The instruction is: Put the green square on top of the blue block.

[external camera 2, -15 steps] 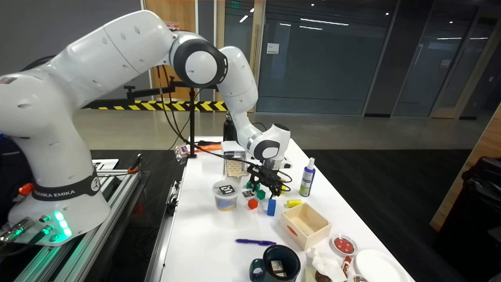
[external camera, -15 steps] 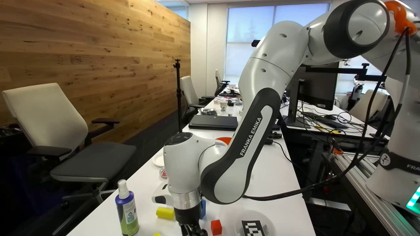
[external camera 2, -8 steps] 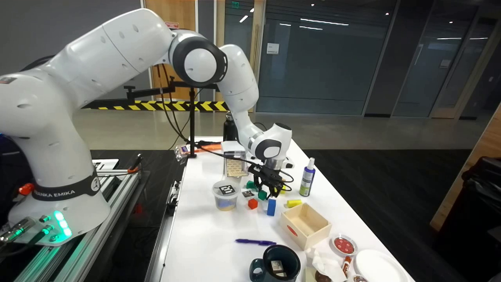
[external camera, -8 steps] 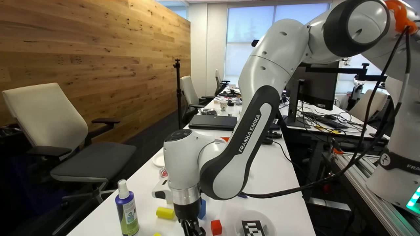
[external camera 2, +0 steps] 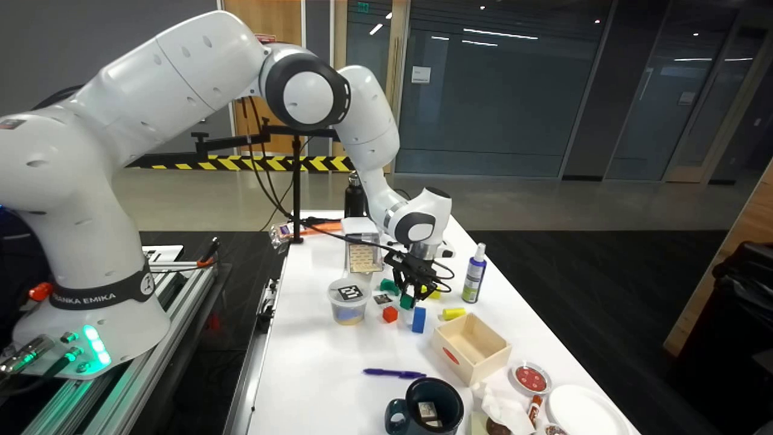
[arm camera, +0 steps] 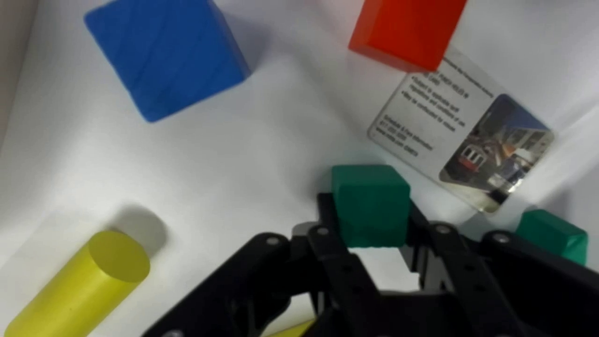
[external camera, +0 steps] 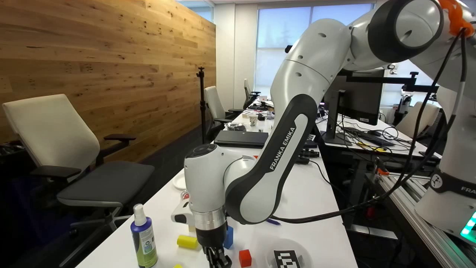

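A small green cube is clasped by the black end effector; whether it touches the white tabletop, I cannot tell. The upright, wood-grained blue block stands near it, apart. Around them are a red cuboid, a printed rectangular card and a yellow cylinder.

Wrist view, relative to pincer: square between its jaws; block ahead-left; cube and card ahead-right; cylinder left; piece right.
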Action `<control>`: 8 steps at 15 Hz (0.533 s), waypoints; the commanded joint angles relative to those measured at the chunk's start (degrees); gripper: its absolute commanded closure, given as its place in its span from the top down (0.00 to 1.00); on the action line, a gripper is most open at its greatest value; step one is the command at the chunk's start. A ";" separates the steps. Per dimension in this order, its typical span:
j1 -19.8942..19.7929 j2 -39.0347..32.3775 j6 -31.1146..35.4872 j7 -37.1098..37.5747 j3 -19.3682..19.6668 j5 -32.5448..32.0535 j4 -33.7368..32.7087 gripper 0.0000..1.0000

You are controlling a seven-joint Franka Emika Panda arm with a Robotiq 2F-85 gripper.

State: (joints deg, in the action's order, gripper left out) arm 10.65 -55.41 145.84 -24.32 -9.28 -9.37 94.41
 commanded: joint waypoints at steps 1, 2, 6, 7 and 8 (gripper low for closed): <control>-0.53 1.58 -2.34 1.54 -0.72 -0.65 1.54 0.09; -0.46 1.65 -2.89 1.42 -0.73 -0.74 1.38 0.09; 0.09 2.64 -5.65 1.74 -0.52 -1.04 0.95 0.09; 0.23 3.07 -6.39 1.76 -0.46 -1.13 0.87 0.09; 0.44 3.55 -7.33 1.97 -0.29 -1.25 0.72 0.09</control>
State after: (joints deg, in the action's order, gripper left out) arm 10.75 -54.48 141.72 -24.32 -9.60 -9.37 94.31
